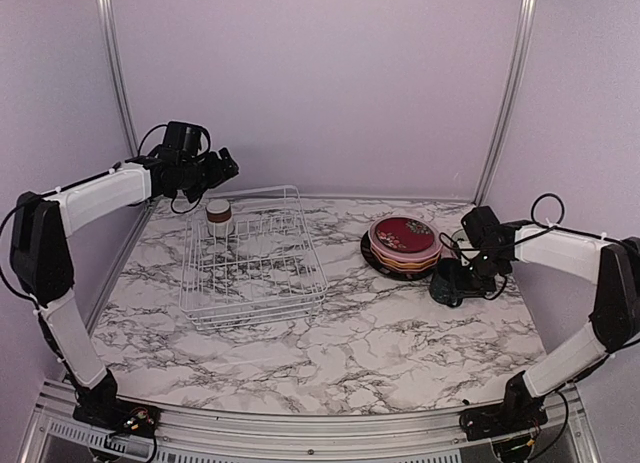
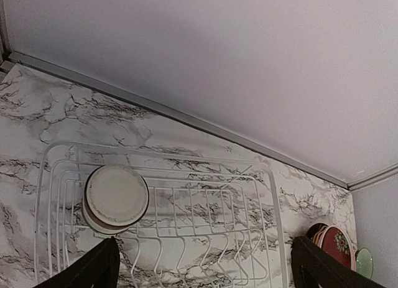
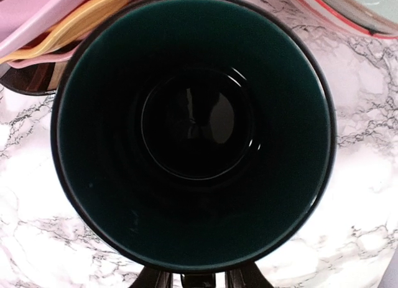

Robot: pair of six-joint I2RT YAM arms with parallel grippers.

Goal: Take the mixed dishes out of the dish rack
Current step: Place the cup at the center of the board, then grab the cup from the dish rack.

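Top external view is showing the left gripper (image 1: 225, 168) hovering above the far left corner of the rack (image 1: 250, 311), with its fingers (image 2: 87, 269) standing wide apart and holding nothing. Just below it, the white-and-brown cup (image 1: 218, 218) is sitting inside the rack and looks to be the only dish left there. To the right, the stack of plates (image 1: 403, 238) is resting on the table (image 1: 330, 363), well apart from the rack. Just right of the stack, the dark green mug (image 1: 447, 283) is standing upright on the table, with the right gripper (image 1: 462, 268) sitting over it. Those fingers are letting go of the rim. The step in hand seems to be setting the mug down. The next move is calling for the left gripper to drop straight down around the cup and close on it.
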